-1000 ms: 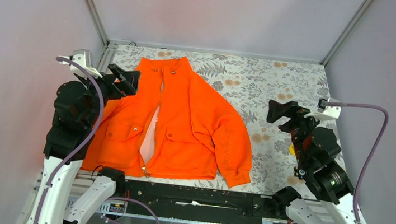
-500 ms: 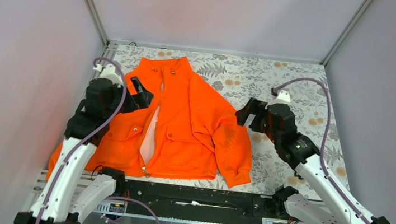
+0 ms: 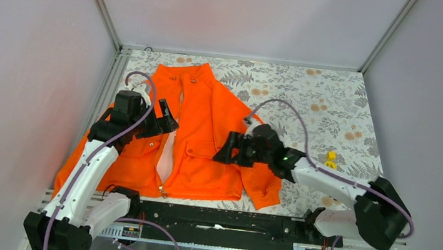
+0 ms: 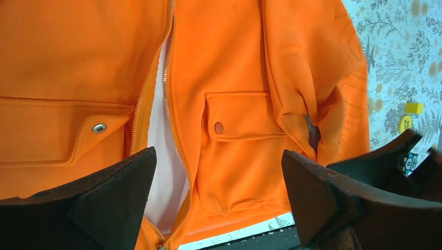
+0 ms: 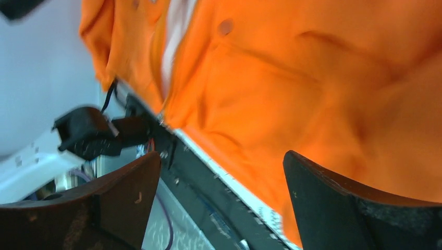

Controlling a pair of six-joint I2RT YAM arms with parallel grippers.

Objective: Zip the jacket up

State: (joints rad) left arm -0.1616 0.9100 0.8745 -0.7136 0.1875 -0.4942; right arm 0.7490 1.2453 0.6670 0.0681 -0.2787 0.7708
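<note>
Two arms reach over the jacket (image 3: 213, 121), which lies flat and unzipped on the flowery table (image 3: 316, 104), collar at the far edge. The left gripper (image 3: 167, 116) hangs above the open zipper (image 4: 167, 83), jaws wide apart and empty. The right arm stretches low toward the left, its gripper (image 3: 224, 149) over a chest pocket (image 3: 198, 152), jaws also spread and empty. Any marking on the small yellow object (image 3: 330, 156) is too small to read.

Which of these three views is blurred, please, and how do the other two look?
Right wrist view: the jacket is smeared by motion blur, with soft seams. Left wrist view: sharp, with the zipper and the pocket snap crisp. Top view: evenly lit and in focus, with no harsh glare on the fabric.
</note>
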